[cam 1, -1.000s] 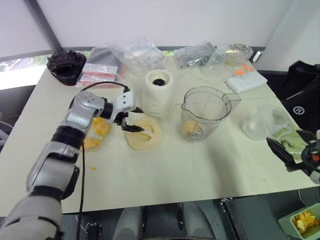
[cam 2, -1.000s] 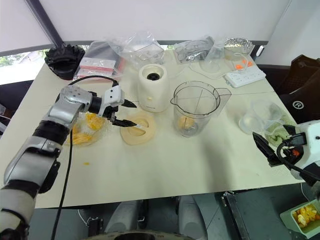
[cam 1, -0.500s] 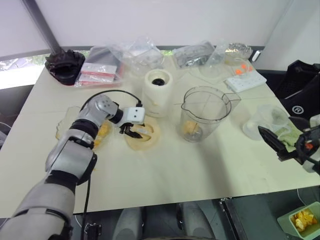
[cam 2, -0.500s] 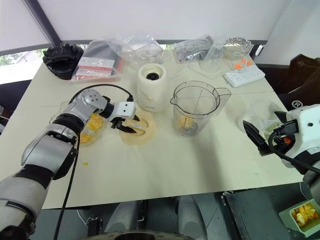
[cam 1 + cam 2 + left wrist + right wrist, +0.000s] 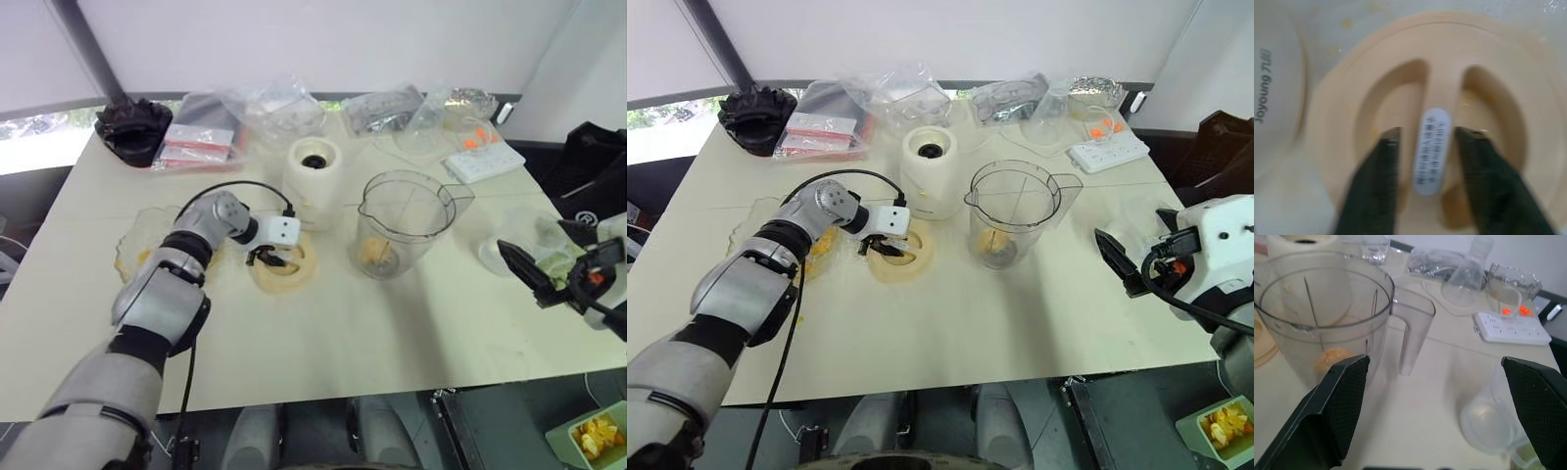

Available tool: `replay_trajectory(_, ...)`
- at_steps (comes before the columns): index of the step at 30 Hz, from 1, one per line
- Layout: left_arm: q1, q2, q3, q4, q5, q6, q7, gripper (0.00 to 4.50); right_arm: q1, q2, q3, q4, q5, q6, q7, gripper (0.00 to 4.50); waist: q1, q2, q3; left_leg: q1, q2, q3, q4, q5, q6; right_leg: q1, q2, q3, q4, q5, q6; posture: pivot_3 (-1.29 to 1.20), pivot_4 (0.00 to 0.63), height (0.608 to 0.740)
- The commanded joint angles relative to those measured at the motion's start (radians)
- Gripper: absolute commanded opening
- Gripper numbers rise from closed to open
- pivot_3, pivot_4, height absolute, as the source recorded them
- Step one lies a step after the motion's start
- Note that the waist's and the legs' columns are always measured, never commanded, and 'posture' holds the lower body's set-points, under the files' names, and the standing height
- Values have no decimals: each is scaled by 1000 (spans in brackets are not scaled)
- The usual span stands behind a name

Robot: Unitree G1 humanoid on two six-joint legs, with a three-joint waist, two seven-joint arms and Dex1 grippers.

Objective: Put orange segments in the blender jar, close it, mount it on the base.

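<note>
A cream table (image 5: 323,343) is seen from above, with the blender jar (image 5: 404,223) standing near its middle; the jar is clear plastic with a spout, a side handle and faint lines, and a few orange segments (image 5: 376,252) are dimly made out through its wall at the bottom, their number not countable. Just toward the far edge from the jar's left side, the cream-white base (image 5: 312,181) is set upright, a black coupling on its top. In front of the base a flat cream lid (image 5: 285,266) lies on the table. The left gripper (image 5: 1427,142) is closing on the lid's raised centre bar, one black finger in each recess beside it; the bar's small label is too blurred to read. The right gripper (image 5: 1442,396) is held wide apart and empty near the right edge. More orange pieces on a clear plate (image 5: 137,250) by the left edge are partly hidden by the left arm.
</note>
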Motion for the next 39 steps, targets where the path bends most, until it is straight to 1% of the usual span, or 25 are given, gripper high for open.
replay_trajectory(1, 10, -3, 6, 21, 16, 32, 8, 222, -10, -11, 16, 13, -28, -15, -3, 4500, 5, 0, -1, 0, 0, 0, 0, 0, 0, 0, 0, 0, 0, 0, 0, 0, 150, 740)
replay_trajectory(5, -2, -4, 65, 19, -27, 78, -22, 230, -6, -6, 79, 66, -104, -49, 13, 4500, 5, 0, -1, 0, 0, 0, 0, 0, 0, 0, 0, 0, 0, 0, 0, 0, 150, 740)
replay_trajectory(9, -27, 2, 156, 0, -109, 128, -79, 230, -4, 7, 168, 149, -208, -124, 50, 4500, 5, -1, -1, -2, 0, 0, 0, 0, 0, -2, 1, 0, 0, 0, 0, 0, 150, 740)
replay_trajectory(15, -48, 39, 276, -72, -233, 181, -222, 230, -97, 53, 304, 307, -322, -238, 70, 4500, 2, -2, 0, -3, 0, 0, 0, 0, 0, -3, 1, 0, 0, 0, 0, 0, 150, 740)
replay_trajectory(18, -39, 66, 321, -159, -296, 229, -286, 230, -161, 79, 384, 403, -379, -309, 100, 4500, 1, -2, 0, -2, 0, 0, 0, 0, 0, -3, 2, 0, 1, 0, 0, 0, 150, 740)
replay_trajectory(22, 6, 99, 344, -309, -347, 306, -311, 230, -257, 132, 463, 543, -439, -417, 137, 4500, -5, -1, 0, -2, 0, 0, 0, 0, 0, -3, 2, 0, 1, 0, 0, 0, 150, 740)
replay_trajectory(23, 21, 105, 344, -347, -356, 324, -314, 230, -272, 139, 474, 571, -453, -440, 147, 4500, -8, -1, 0, -2, 0, 0, -1, 0, 0, -3, 2, 0, 2, 2, 2, 0, 150, 740)
replay_trajectory(28, 92, 143, 344, -532, -390, 389, -288, 230, -339, 186, 503, 711, -486, -551, 201, 4500, -18, -1, 0, -2, 0, -1, -1, 0, 0, -3, 2, 0, 2, 2, 3, 0, 150, 740)
replay_trajectory(30, 112, 154, 361, -630, -413, 439, -256, 230, -385, 206, 499, 788, -471, -593, 245, 4500, -19, -1, 1, -2, 0, -1, -1, 0, 0, -3, 2, 0, 2, 2, 3, 0, 150, 740)
replay_trajectory(35, 158, 196, 372, -805, -449, 507, -201, 230, -466, 231, 510, 884, -466, -619, 308, 4500, -21, 0, 1, -1, 0, -1, -1, 0, 0, -3, 3, 0, 3, 2, 3, 0, 150, 740)
replay_trajectory(39, 170, 222, 385, -883, -483, 565, -169, 230, -518, 249, 532, 946, -472, -625, 340, 4500, -23, 0, 1, 0, 1, -1, -1, 0, 0, -3, 4, 0, 4, 2, 4, 0, 150, 740)
